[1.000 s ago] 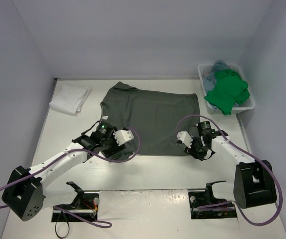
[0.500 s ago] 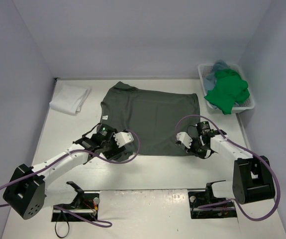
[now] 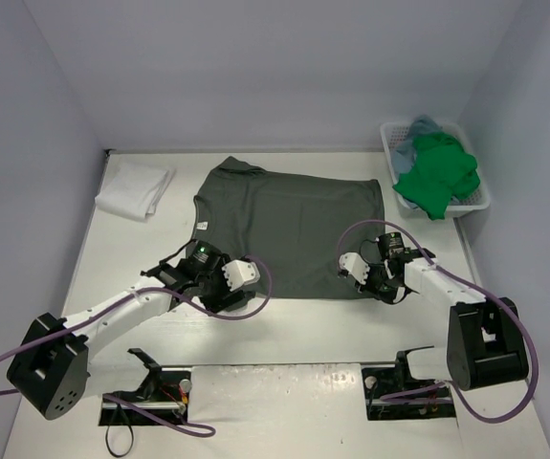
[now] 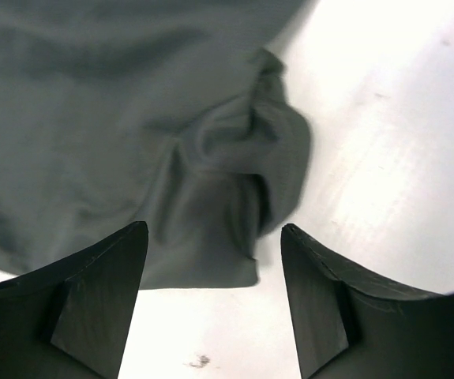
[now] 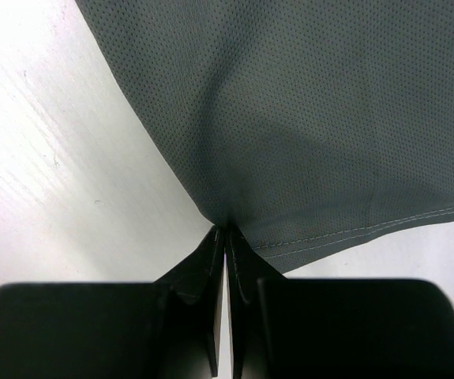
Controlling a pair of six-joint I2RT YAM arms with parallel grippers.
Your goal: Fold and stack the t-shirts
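A dark grey cloth t-shirt (image 3: pixel 294 220) lies spread flat on the white worktop (image 3: pixel 313 330). The right claw (image 5: pixel 225 237) is pinched shut on its near right hem corner; the left claw (image 4: pixel 213 233) gapes wide over the bunched near left corner.

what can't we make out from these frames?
- Left wrist view: whether the open left claw touches the grey t-shirt at its bunched corner; no depth cue.
- Right wrist view: how much cloth the right claw pinches; hidden inside the grip.
- Top view: blue t-shirt, mostly buried under green t-shirt in the basket.
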